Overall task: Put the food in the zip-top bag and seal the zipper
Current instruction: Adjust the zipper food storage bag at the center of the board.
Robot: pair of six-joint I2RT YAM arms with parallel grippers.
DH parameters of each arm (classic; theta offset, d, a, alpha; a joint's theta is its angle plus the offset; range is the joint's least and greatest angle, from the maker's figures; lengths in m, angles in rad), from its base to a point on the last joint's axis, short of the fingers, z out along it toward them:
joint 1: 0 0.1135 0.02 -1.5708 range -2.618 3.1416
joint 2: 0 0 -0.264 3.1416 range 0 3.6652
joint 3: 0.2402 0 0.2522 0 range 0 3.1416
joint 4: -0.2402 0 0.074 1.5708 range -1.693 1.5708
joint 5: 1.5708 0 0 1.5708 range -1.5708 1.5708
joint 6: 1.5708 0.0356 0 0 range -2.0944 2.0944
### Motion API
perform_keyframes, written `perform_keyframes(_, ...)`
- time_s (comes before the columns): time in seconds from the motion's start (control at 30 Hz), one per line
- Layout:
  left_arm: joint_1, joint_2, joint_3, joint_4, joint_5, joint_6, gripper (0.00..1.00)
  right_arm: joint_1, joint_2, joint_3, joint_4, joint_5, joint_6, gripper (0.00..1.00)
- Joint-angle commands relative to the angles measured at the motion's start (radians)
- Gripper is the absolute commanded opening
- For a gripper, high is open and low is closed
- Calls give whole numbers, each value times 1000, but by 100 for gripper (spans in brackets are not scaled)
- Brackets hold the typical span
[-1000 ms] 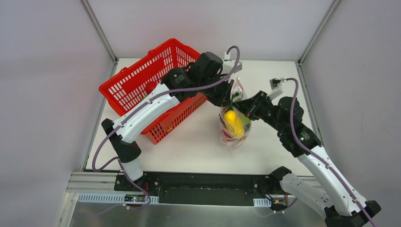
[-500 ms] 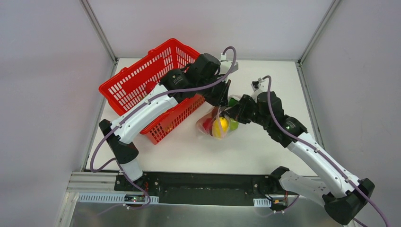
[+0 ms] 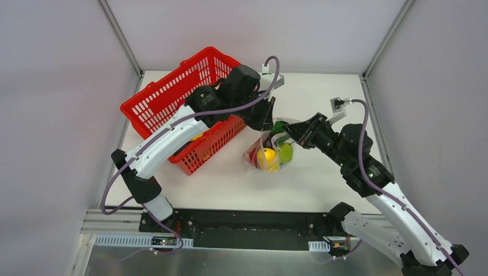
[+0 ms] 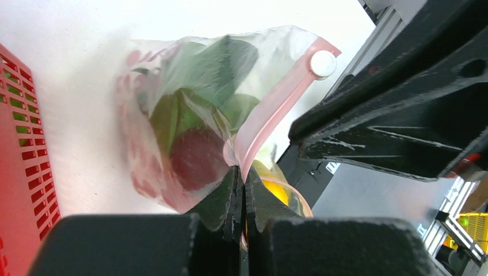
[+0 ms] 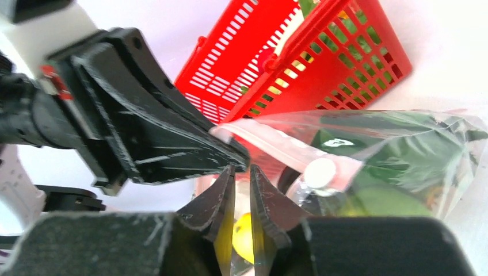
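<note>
The clear zip-top bag [image 3: 267, 154] hangs low over the table between the two grippers. It holds a red fruit [image 4: 198, 158], a green leafy vegetable [image 4: 213, 63] and a yellow piece [image 3: 266, 156]. My left gripper [image 4: 241, 172] is shut on the pink zipper [image 4: 276, 109] at one end of the mouth. A white slider [image 4: 322, 63] sits at the strip's far end. My right gripper [image 5: 241, 172] stands just under the zipper [image 5: 270, 144], beside the slider [image 5: 320, 172]. Its jaws are a narrow gap apart with nothing pinched between them. In the overhead view the left gripper [image 3: 266, 122] and right gripper [image 3: 286, 131] are close together.
The red mesh basket [image 3: 172, 98] stands at the back left, right next to the left arm, with green and yellow pieces showing through its mesh [image 5: 322, 52]. White tabletop [image 3: 322, 172] lies in front of and right of the bag.
The bag has swung left. The left arm shifted left. The right jaws have parted slightly off the zipper.
</note>
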Motion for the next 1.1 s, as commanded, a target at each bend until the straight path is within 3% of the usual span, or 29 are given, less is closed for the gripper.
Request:
perform_keyframes(0.0, 28, -67, 6, 60, 33, 7, 0, 1, -46, -18, 39, 51, -55, 20)
perform_keyframes(0.13, 67, -77, -7, 46, 88, 13, 0, 1, -114, -3, 4, 154, -204, 26)
perform_keyframes(0.23, 105, -87, -16, 57, 234, 45, 0, 0, -149, 25, -3, 118, -321, 42)
perform_keyframes(0.3, 121, -76, 14, 11, 292, 100, 0, 0, -158, 53, -27, 76, -405, 47)
perform_keyframes(0.5, 127, -14, 170, -243, 402, 279, 0, 0, -138, 46, -68, 100, -623, 43)
perform_keyframes(0.8, 140, 7, 215, -372, 459, 371, 0, -1, -68, -71, 123, -99, -597, 42)
perform_keyframes(0.87, 142, -3, 215, -407, 465, 394, 0, -1, -77, -85, 125, -140, -647, 48)
perform_keyframes(0.97, 141, -39, 201, -479, 458, 459, 0, -1, -122, -144, 199, -163, -701, 72)
perform_keyframes(1.07, 140, -105, 141, -493, 431, 501, 0, -1, -164, -193, 232, -266, -773, 77)
